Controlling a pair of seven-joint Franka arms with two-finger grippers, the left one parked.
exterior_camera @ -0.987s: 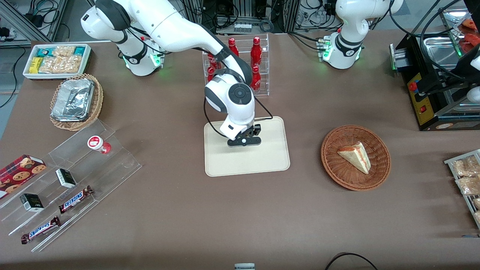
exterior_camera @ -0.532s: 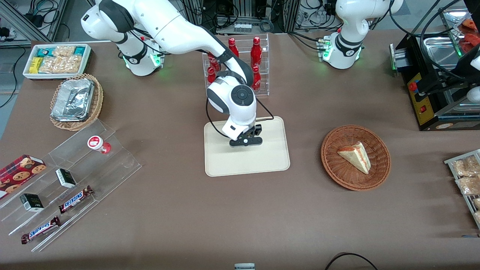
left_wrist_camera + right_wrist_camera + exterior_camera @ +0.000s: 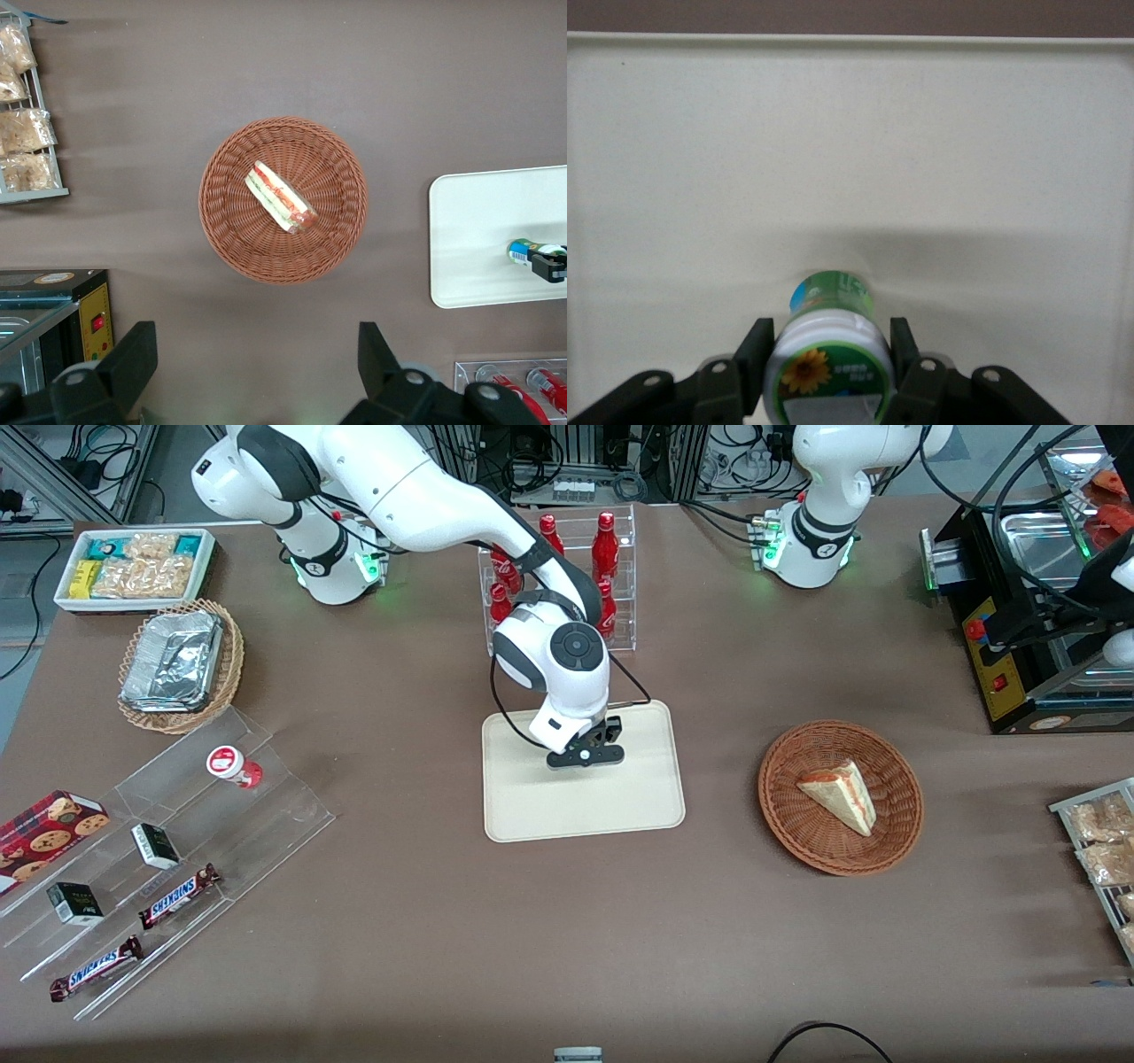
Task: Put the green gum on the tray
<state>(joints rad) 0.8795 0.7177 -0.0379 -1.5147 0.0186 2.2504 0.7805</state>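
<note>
The counter (image 3: pixel 567 921) carries the cream tray (image 3: pixel 620 815), which lies directly under the hand (image 3: pixel 585 758). The hand is low over the tray and grips the green gum (image 3: pixel 828 350) between its two fingers (image 3: pixel 755 356), lid facing the wrist camera.

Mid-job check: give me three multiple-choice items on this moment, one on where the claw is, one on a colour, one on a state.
1. Where is the claw?
A. over the tray
B. over the wicker basket
C. at the bottle rack

2. What colour is the body of the gum in the claw?
A. red
B. green
C. blue

3. What is the claw doing?
A. open and empty
B. shut on the gum
C. parked off the table

Answers:
1 A, cream tray surface lies under it.
2 B, the wrist view shows a green side.
3 B, fingers press both sides of the lid.
</note>
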